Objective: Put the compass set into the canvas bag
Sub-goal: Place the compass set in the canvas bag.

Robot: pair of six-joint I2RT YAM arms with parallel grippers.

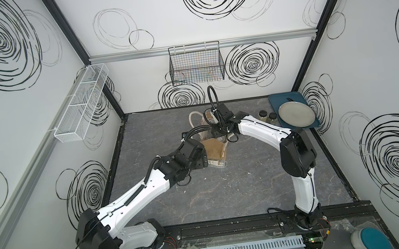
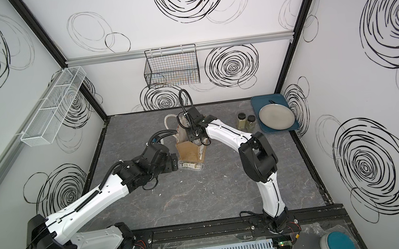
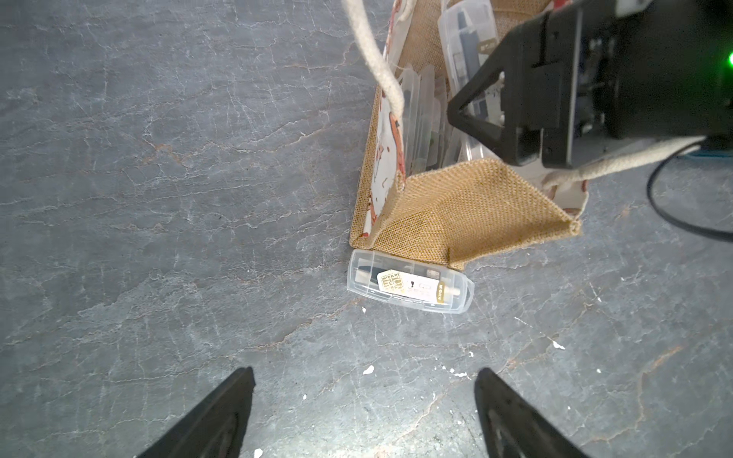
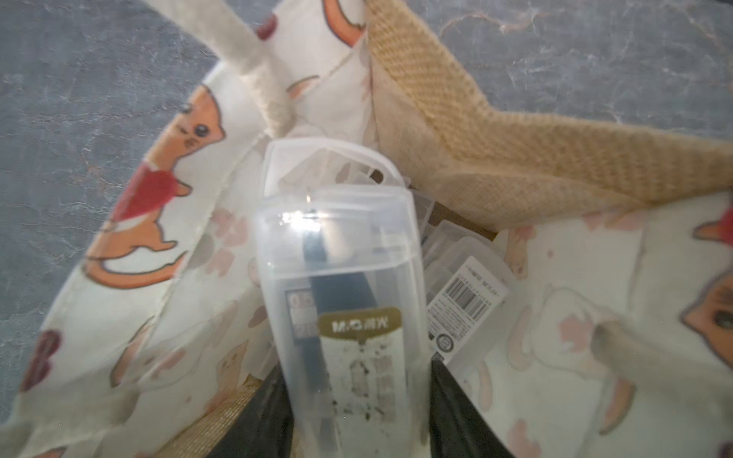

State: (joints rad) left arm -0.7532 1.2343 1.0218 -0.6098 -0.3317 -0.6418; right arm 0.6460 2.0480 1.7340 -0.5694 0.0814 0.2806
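On the grey counter (image 1: 228, 199) the canvas bag (image 3: 468, 206) stands with its mouth spread, likely so cases can drop in endwise. The right end effector (image 4: 357, 396) reaches into it, gripping the held compass set (image 4: 337, 257) by its sides. The case's long axis runs down into the bag, tab end leading, beside other clear cases. The left end effector (image 3: 365, 372) hovers wide open and empty, aimed at the second compass set (image 3: 410, 283). That one lies flat outside, lengthwise against the bag's burlap end.

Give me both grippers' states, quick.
Left gripper: open, empty.
Right gripper: compass case between its jaws, inside the canvas bag; firm grip cannot be told.
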